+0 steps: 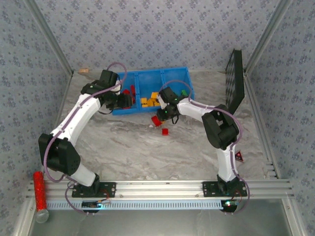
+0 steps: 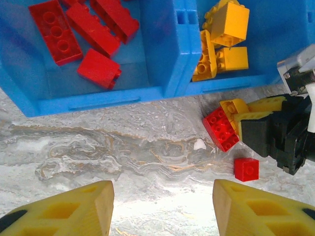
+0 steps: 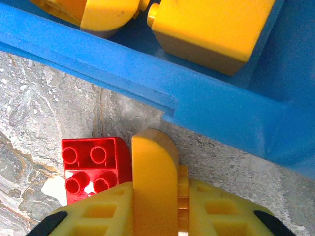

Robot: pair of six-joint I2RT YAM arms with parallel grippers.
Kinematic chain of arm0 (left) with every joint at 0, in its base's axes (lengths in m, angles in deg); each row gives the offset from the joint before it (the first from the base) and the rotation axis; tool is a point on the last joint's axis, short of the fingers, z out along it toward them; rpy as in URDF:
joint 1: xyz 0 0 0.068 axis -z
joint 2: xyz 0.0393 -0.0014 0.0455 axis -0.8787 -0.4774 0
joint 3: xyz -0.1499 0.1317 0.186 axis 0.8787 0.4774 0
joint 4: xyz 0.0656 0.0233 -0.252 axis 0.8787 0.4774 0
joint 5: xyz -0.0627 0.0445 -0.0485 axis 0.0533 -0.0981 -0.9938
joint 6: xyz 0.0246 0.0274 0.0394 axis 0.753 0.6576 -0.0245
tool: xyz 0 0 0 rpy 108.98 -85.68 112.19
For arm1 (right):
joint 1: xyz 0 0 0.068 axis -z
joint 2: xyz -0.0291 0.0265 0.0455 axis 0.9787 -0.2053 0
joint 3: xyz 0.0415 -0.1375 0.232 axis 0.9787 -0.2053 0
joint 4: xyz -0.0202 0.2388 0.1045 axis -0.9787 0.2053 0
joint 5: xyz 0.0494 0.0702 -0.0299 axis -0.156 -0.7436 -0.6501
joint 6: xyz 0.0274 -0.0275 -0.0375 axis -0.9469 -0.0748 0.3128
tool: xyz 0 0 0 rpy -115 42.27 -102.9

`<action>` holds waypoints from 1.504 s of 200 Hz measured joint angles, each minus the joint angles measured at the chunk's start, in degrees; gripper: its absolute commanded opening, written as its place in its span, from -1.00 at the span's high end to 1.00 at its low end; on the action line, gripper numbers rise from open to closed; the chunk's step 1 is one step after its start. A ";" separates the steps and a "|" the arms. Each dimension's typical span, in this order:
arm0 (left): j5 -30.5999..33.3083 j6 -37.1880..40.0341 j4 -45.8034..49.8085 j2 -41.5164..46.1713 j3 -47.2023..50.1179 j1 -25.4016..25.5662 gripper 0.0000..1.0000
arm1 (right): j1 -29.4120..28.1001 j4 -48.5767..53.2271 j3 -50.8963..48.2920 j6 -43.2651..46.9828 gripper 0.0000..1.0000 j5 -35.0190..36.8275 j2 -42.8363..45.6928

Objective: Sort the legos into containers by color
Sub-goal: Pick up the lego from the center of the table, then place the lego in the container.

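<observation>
Top: high, wide, from behind; wrists: close, facing down, sharing front wall of bright blue plastic tray (image 2: 98,101), red studded brick (image 2: 224,129).

The yellow brick (image 3: 152,167) ends hidden in the right gripper (image 3: 157,206); red brick (image 3: 93,169) partly covered.

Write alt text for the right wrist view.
The right gripper is shut on a yellow brick just short of the blue bin, with a red brick close beside it on the marble table. More yellow bricks lie inside the bin.

Lab robot cell: aluminium frame rails (image 1: 167,187), patterned walls (image 1: 172,29), marble-look tabletop (image 1: 147,152).
</observation>
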 measured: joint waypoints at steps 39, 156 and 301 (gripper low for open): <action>-0.02 -0.83 -0.13 0.11 0.50 1.88 -0.11 | 0.44 0.79 -3.58 -0.44 0.57 0.04 3.10; 0.83 -13.53 -6.95 -1.29 9.79 19.52 -0.14 | 1.36 5.64 8.26 2.73 0.56 2.25 9.92; 6.88 -24.00 -18.58 -4.50 13.60 23.15 -0.21 | 1.90 -0.20 28.00 8.81 0.08 1.68 -11.89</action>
